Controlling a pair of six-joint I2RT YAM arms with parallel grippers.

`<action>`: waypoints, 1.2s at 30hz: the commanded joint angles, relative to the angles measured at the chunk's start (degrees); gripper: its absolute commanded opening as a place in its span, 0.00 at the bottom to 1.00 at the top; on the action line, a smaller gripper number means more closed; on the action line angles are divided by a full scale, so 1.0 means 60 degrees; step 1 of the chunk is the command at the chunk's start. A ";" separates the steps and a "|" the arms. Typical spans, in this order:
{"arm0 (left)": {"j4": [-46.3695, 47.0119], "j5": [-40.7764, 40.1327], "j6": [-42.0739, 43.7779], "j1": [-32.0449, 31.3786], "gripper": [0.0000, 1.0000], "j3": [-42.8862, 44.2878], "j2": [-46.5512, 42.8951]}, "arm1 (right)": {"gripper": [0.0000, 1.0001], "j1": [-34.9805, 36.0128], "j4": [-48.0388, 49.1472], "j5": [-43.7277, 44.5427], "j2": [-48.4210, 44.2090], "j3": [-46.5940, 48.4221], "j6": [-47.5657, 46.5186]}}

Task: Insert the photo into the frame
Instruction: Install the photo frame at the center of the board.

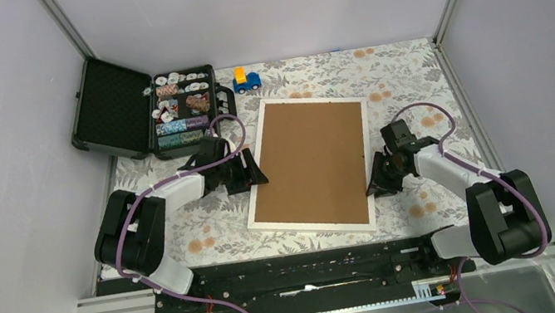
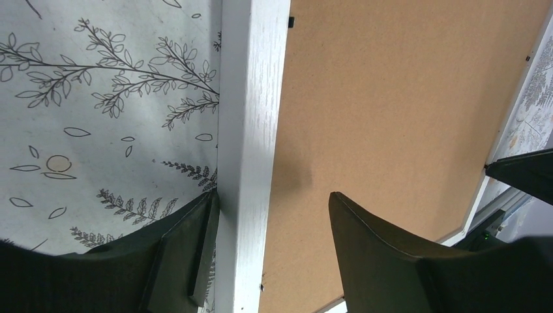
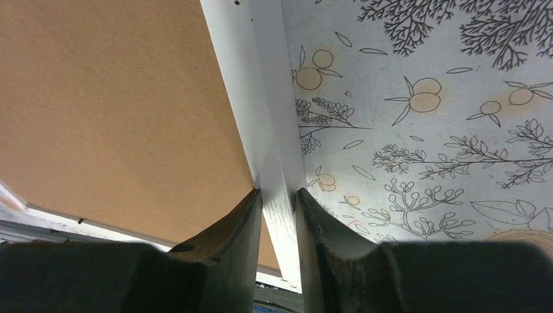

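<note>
The white frame (image 1: 311, 227) lies face down in the middle of the table, its brown back (image 1: 310, 160) up. The photo is not in view. My left gripper (image 1: 256, 172) is open and straddles the frame's left moulding (image 2: 251, 98). One finger (image 2: 189, 248) rests against the moulding's outer side. The other finger (image 2: 391, 261) is over the brown back (image 2: 391, 98). My right gripper (image 1: 375, 183) is shut on the frame's right moulding (image 3: 261, 98), with a finger (image 3: 228, 248) on each side.
An open black case (image 1: 111, 107) with trays of poker chips (image 1: 182, 108) stands at the back left, close to my left arm. A blue toy car (image 1: 247, 80) sits behind the frame. A floral cloth (image 1: 405, 77) covers the table.
</note>
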 commanded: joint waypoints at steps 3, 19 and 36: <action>0.0571 0.0685 -0.0468 -0.0322 0.67 -0.0304 0.0039 | 0.33 0.1025 0.0733 0.0829 0.1081 -0.0126 0.0246; 0.1232 0.0707 -0.0759 -0.0346 0.66 -0.0811 -0.0305 | 0.35 0.5669 -0.2353 0.5979 0.6334 0.4091 0.2655; 0.0565 0.0586 -0.0354 -0.0197 0.68 -0.0354 -0.0383 | 0.75 0.2048 -0.2172 0.3278 0.2130 0.6745 -0.0824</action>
